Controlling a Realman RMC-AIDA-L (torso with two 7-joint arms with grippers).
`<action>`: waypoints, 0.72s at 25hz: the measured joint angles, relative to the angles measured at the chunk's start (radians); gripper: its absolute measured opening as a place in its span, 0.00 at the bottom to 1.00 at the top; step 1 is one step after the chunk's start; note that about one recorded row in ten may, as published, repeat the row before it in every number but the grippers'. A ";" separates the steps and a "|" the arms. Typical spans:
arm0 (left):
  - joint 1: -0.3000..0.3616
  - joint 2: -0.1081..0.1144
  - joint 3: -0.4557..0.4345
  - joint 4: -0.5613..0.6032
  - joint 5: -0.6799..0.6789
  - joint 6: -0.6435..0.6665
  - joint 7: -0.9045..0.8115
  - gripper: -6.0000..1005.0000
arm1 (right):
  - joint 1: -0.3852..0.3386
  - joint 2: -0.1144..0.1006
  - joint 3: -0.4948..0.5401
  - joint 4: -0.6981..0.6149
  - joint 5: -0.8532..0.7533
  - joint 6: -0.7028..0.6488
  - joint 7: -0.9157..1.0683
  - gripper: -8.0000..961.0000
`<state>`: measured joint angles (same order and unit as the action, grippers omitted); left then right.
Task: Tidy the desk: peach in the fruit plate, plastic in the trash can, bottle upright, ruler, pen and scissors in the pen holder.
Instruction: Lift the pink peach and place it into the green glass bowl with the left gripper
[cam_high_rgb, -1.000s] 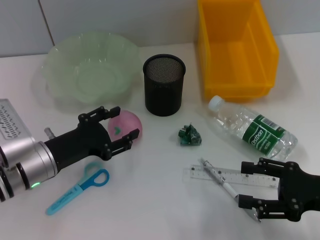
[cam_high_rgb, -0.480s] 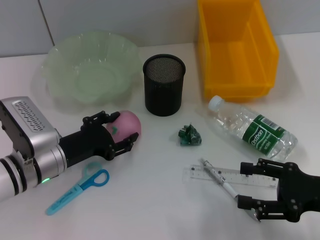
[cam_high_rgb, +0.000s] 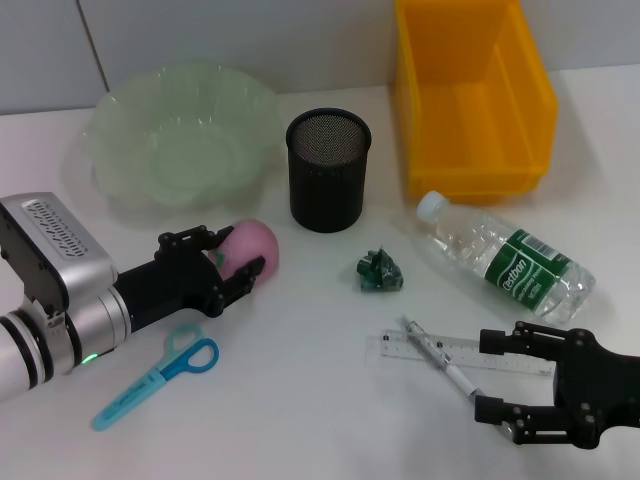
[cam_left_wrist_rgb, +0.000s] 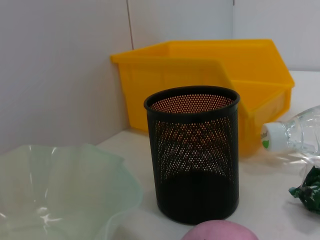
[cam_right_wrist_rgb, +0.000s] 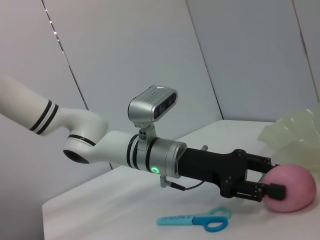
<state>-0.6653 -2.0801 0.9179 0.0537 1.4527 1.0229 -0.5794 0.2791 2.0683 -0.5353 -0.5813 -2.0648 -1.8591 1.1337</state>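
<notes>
Step in hand: peach (cam_high_rgb: 250, 243) pickup. Left gripper (cam_high_rgb: 232, 262) closing around peach, near fruit plate (cam_high_rgb: 130, 130). Next: lift, carry over plate, release. Right gripper (cam_high_rgb: 500, 375) parked spread wide beside ruler (cam_high_rgb: 470, 352).

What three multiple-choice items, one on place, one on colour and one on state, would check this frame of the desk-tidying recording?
1. Where is the peach?
A. In the fruit plate
B. On the desk between the left end effector's fingers
C. In the yellow bin

2. What colour are the scissors' handles?
A. Blue
B. Red
C. Black

3. How is the bottle placed?
A. Upright
B. Inside the pen holder
C. Lying on its side

Answers: 1 B, the left end effector closes around the peach on the desk, short of the fruit plate. 2 A, the handles show light and darker blue. 3 C, the bottle lies flat on the desk near the yellow bin, cap toward the pen holder. The right end effector rests open by the ruler.
</notes>
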 joint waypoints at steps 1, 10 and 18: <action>-0.001 0.000 -0.003 0.000 0.000 -0.002 0.000 0.60 | 0.000 0.000 0.000 0.000 0.000 0.000 0.000 0.86; 0.001 0.000 -0.005 0.002 -0.004 0.029 0.000 0.40 | -0.003 0.001 0.000 0.000 0.000 0.000 0.001 0.86; 0.062 0.005 -0.004 0.124 -0.008 0.227 -0.074 0.37 | -0.007 0.001 0.000 0.000 0.000 -0.002 0.001 0.86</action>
<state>-0.6032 -2.0751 0.9139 0.1775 1.4444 1.2501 -0.6531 0.2719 2.0693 -0.5353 -0.5814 -2.0648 -1.8610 1.1351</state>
